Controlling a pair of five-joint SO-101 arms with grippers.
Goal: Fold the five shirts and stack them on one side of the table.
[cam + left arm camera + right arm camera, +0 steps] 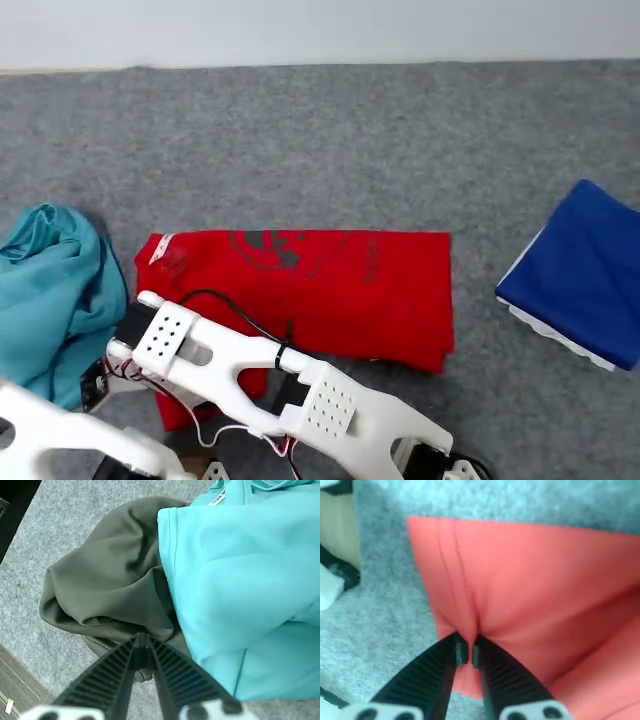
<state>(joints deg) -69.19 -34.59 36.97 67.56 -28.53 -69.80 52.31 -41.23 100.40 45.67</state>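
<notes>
Lying in the middle of the desk (pixel 300 130), the red shirt (pixel 320 285) is flattened into a rough rectangle, and the right end effector (pixel 466 652) is clamped narrow on its hemmed edge, probably to draw that side over for a fold. The left end effector (pixel 144 642) is closed on nothing above the olive shirt (pixel 110 575) partly under the teal shirt (pixel 240 570); a folded blue shirt (pixel 585 270) rests well apart.

Grey felt tabletop (pixel 350 130), pale wall (pixel 300 30) behind.

dark round print (pixel 272 246) on the red shirt (pixel 360 295) illegible, small neck tag (pixel 218 498) on the teal shirt (pixel 240 580) unreadable
</notes>
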